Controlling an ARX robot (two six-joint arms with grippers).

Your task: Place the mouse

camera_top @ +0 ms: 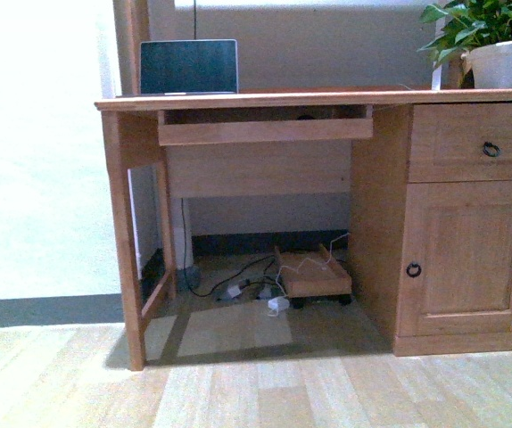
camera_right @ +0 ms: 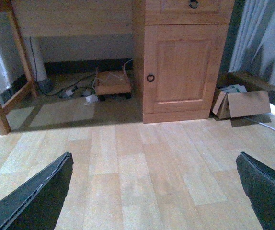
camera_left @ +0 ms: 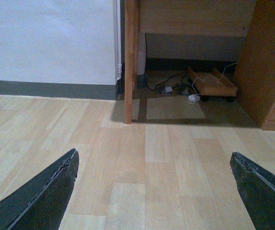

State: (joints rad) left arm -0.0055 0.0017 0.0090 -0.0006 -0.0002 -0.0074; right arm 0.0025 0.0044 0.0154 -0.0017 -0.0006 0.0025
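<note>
The mouse does not show in any view. My left gripper [camera_left: 154, 155] is open, its dark fingers [camera_left: 41, 196] spread wide low over bare wooden floor, with nothing between them. It faces the desk's left leg [camera_left: 129, 62]. My right gripper [camera_right: 154, 155] is open too and holds nothing. It hangs over the floor in front of the desk's cabinet door [camera_right: 183, 67]. Neither arm appears in the front view.
A wooden desk [camera_top: 309, 96] stands ahead with a laptop [camera_top: 189, 67] on its left end, a pushed-in keyboard tray [camera_top: 265, 131] and a potted plant [camera_top: 506, 62] at its right. Under it lie a wheeled stand [camera_top: 314, 276] and cables [camera_top: 238, 287]. A cardboard box [camera_right: 245, 100] sits right of the cabinet.
</note>
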